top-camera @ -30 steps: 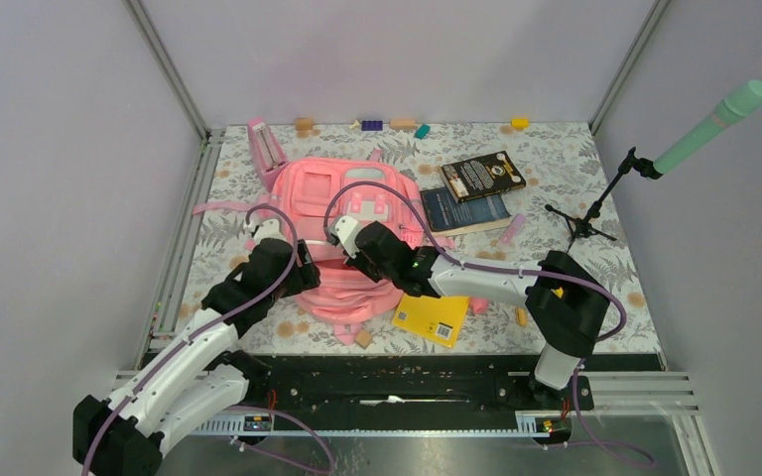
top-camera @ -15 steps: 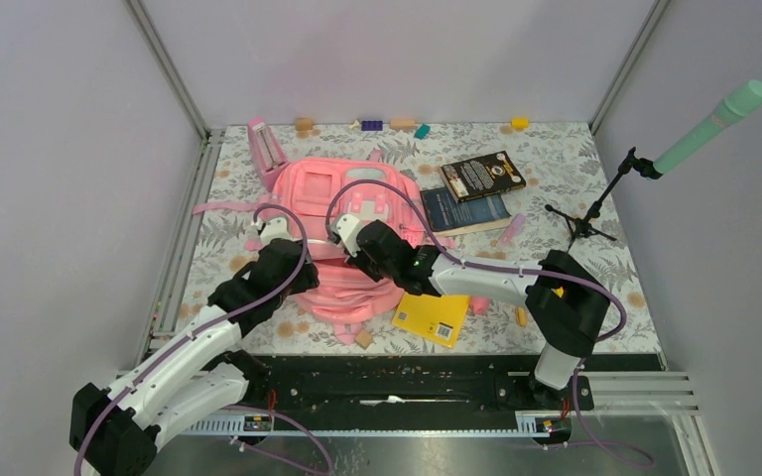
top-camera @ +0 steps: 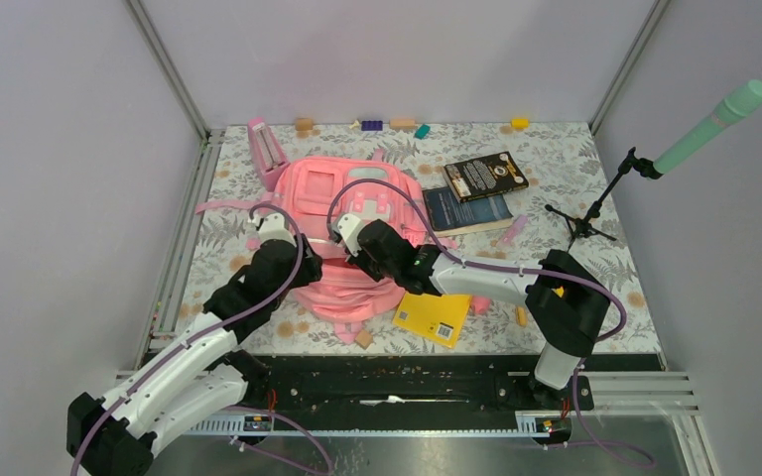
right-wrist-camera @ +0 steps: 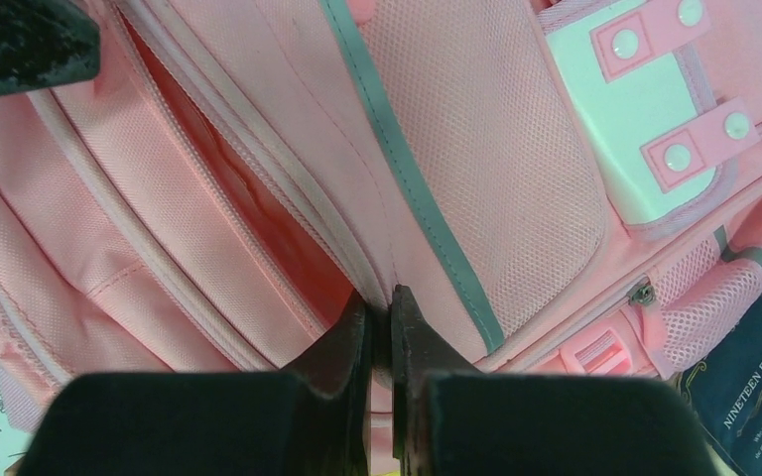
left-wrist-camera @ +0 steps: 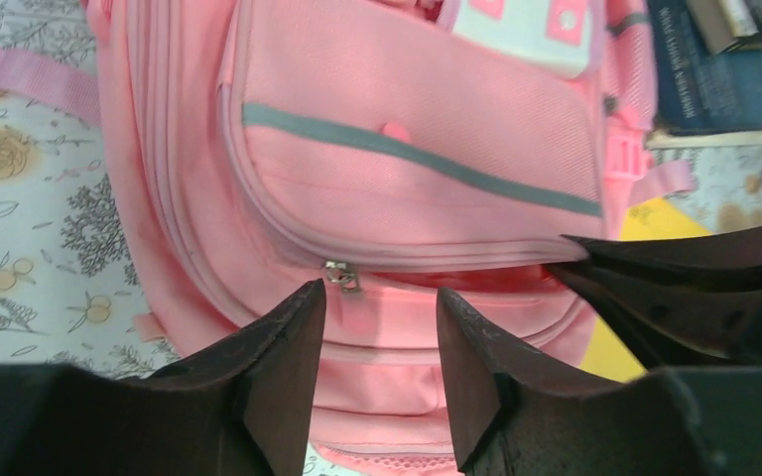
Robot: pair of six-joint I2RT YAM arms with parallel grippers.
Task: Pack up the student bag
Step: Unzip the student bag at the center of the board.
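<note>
On the table [top-camera: 575,169], a white sheet printed with grey leaves and orange flowers, the student bag [top-camera: 317,183] lies flat near the middle, front pockets up. The bag's top end is towards the arms. Pale lilac walls close the table in on three sides, with metal posts in the two far corners.

Just beyond the bag's far-left corner stands a pink metronome-shaped object [top-camera: 265,149]. Further beyond the bag, small coloured blocks [top-camera: 371,125] line the far edge. To the bag's right lie a black book [top-camera: 484,175] and a blue book [top-camera: 464,209], overlapping. Further right again is a microphone stand [top-camera: 580,223] carrying a mint microphone [top-camera: 714,124]. A yellow book [top-camera: 432,317] sits off the bag's near-right corner, partly under the right arm.

The left gripper [left-wrist-camera: 379,293] hangs over the bag's near part with its jaws apart and nothing between them. The zipper pull [left-wrist-camera: 340,276] of the front pocket lies just past its tips. The right gripper [right-wrist-camera: 377,297] is pinched together on the bag's fabric at the lip of the part-open pocket [right-wrist-camera: 248,208].

Compared with a second ago, the left wrist has moved slightly up and away from the arm bases and its forearm has swung with it. The right arm has stayed put, still clamped on the same spot. The bag and the black book sit almost exactly where they were.
</note>
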